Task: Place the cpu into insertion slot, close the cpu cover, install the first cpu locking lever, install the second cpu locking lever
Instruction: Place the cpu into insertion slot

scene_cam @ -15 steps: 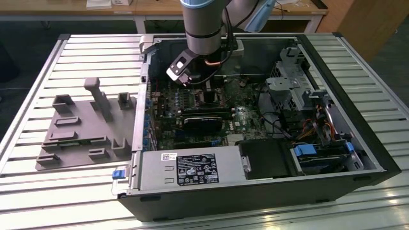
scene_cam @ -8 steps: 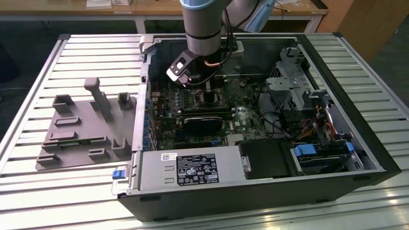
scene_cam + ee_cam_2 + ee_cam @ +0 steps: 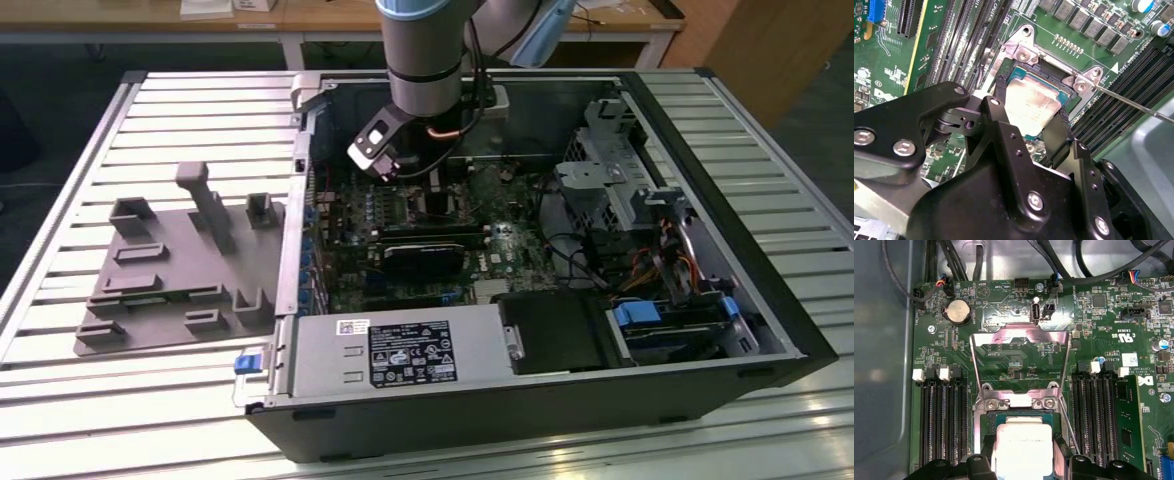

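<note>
One cpu (image 3: 1029, 107) (image 3: 1023, 445), silver top up, lies square over the insertion slot (image 3: 1048, 66), its edges lined up with the slot's rim in both wrist views. Cannot tell whether it is fully seated or a shade above the contacts.

Hand (image 3: 1031, 112) is closed on the cpu. Two black fingers (image 3: 1061, 137) press its opposite edges with the palm directly above. Judged from this, chip and hand share one line straight down into the slot.

The cpu cover (image 3: 1004, 336) is swung open and folded back, hinged at the slot's rim on the side away from the hand's body. One thin wire lever (image 3: 1134, 104) stands free beside the slot, unlatched. Memory sockets (image 3: 941, 425) flank the slot on both sides.

Exterior view: the arm (image 3: 424, 60) reaches down into the open computer case (image 3: 534, 420), which lies on the slatted table (image 3: 200, 100). A grey fixture (image 3: 174, 270) sits just beside the case, on the exterior view's left.
</note>
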You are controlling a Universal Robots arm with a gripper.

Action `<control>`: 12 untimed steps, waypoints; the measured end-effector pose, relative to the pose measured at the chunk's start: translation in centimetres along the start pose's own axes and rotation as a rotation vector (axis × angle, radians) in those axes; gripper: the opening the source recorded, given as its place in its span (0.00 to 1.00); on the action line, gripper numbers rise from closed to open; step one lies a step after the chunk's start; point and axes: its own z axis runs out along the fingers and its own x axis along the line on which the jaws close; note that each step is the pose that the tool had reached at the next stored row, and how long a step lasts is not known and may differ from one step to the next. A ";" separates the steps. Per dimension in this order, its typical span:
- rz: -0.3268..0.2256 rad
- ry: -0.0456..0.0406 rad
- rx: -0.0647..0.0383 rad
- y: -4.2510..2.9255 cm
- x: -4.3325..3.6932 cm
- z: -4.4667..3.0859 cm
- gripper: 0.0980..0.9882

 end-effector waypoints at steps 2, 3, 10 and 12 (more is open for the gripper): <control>-0.003 0.0005 0.000 0.01 0.00 -0.04 0.49; -0.004 0.0005 0.000 0.01 0.00 -0.09 0.49; -0.020 0.0023 0.000 0.01 0.00 -0.12 0.49; -0.021 0.0026 0.000 0.01 0.00 -0.06 0.49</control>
